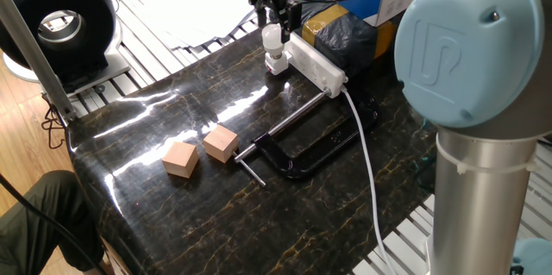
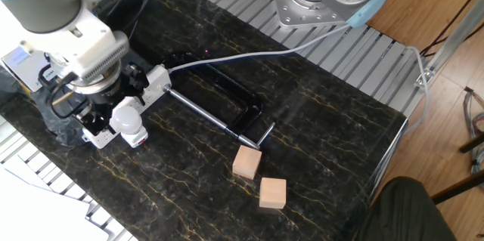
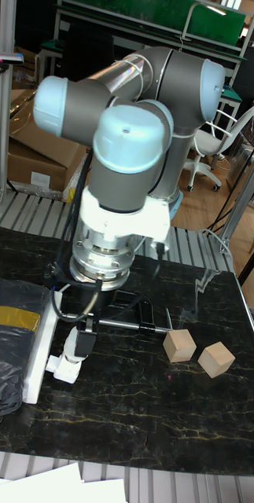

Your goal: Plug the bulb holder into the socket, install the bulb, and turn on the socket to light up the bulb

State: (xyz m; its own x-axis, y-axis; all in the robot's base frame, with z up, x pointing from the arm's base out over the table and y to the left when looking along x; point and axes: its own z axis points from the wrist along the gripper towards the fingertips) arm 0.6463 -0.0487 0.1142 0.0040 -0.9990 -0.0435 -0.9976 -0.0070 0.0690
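The small white globe-shaped bulb [image 1: 272, 37] sits upright in the white cube-shaped bulb holder [image 1: 277, 64], which stands against the end of the long white power strip socket [image 1: 316, 62] at upper centre of one fixed view. Whether the holder is plugged in can't be told from here.

The black two-finger gripper [image 1: 276, 18] hangs directly over the bulb, fingers [image 1: 262, 15] straddling the globe's top. The pads don't grip the glass; they are open and stand clear. In the other fixed view the gripper [image 2: 106, 109] is at far left, bulb [image 2: 125, 118] showing just beside it. The tall fixed view has the gripper [image 3: 82, 343] pointing down at the holder [image 3: 64, 369], lower left.

The socket's thick white cable [image 1: 366, 159] runs toward the lower right. A black metal C-clamp [image 1: 297, 146] lies mid-table on the dark marbled tabletop [image 1: 207, 215], and two tan wooden cubes [image 1: 200, 152] sit side by side left of it — well apart from the socket.
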